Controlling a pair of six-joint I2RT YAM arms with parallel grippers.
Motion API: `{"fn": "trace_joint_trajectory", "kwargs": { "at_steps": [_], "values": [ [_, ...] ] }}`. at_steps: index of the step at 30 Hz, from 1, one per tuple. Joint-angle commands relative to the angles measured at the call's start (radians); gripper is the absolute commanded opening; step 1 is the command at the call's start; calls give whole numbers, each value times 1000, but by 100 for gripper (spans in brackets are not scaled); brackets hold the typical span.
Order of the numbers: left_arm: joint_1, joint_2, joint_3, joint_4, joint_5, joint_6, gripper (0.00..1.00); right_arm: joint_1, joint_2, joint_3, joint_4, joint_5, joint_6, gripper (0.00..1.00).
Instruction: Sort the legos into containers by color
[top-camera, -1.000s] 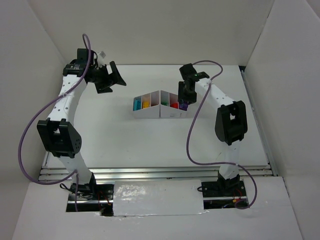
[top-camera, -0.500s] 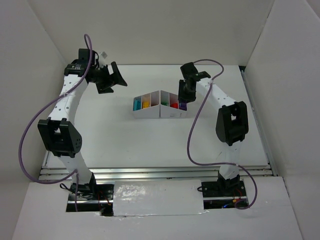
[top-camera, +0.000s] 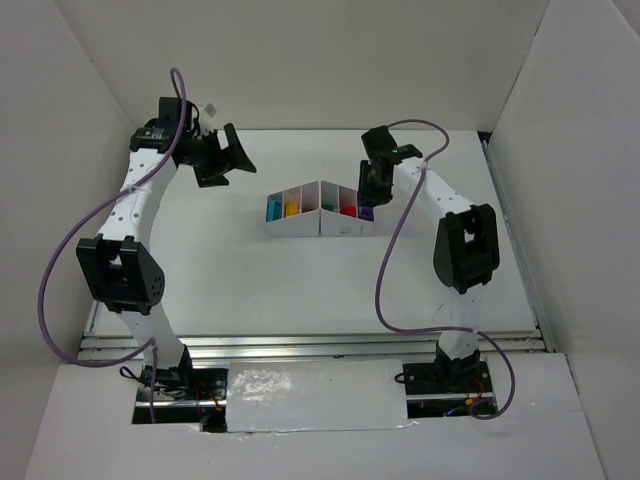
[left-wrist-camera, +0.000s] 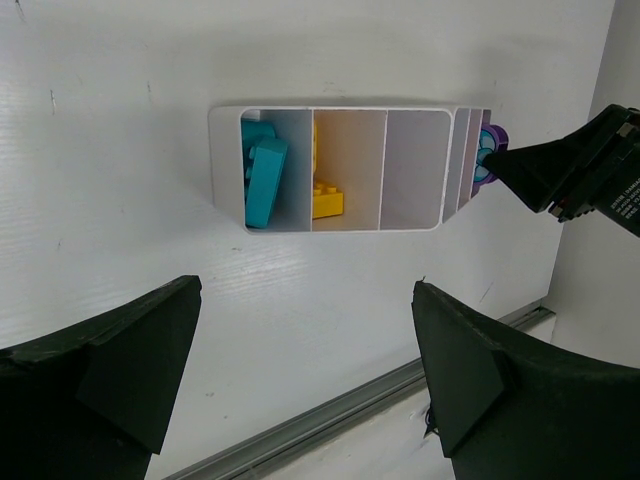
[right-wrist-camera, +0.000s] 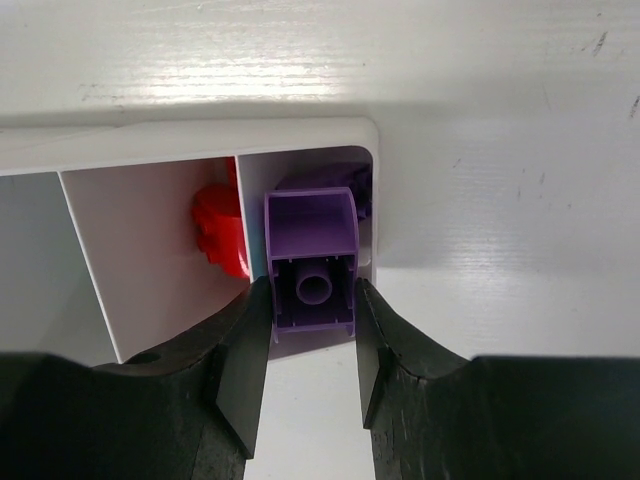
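Tray (top-camera: 300, 228) is seen on worktop (top-camera: 300, 290) from above, right hand (top-camera: 368, 203) at its right end, left hand (top-camera: 228, 158) well apart. Left wrist: hand is spread wide; teal bricks (left-wrist-camera: 262, 175) and yellow brick (left-wrist-camera: 327, 200) are binned. Right wrist: purple brick (right-wrist-camera: 311, 262) is clamped over the end compartment. Risk: tray wall is overhung; brick may be tipped out on release.

The purple lego (right-wrist-camera: 312, 262) looked like smooth moulded plastic with a satiny sheen, and so did the red lego (right-wrist-camera: 218, 228) next to it. The tray (right-wrist-camera: 200, 135) was white plastic, thin-walled, smooth and slightly shiny. The table (right-wrist-camera: 480, 150) was white and a bit glossy, with fine streaky grain and a few scuffs. The right hand (right-wrist-camera: 310, 300) was matt black plastic, faintly grainy. The rail (top-camera: 300, 345) looked like brushed metal.
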Motion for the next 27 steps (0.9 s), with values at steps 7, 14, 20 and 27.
{"fn": "trace_joint_trajectory", "kwargs": {
  "at_steps": [7, 14, 20, 27],
  "values": [
    [-15, 29, 50, 14, 25, 30, 100, 12, -74, -7, 13, 101, -5, 6],
    [-20, 29, 51, 14, 21, 35, 100, 12, -33, 9, 7, 96, -28, 8],
    [-20, 25, 50, 11, 18, 36, 100, 30, 2, 38, -8, 112, -40, 13],
    [-20, 32, 53, 13, 27, 36, 100, 50, 5, 35, -8, 187, -43, 14]
  ]
}}
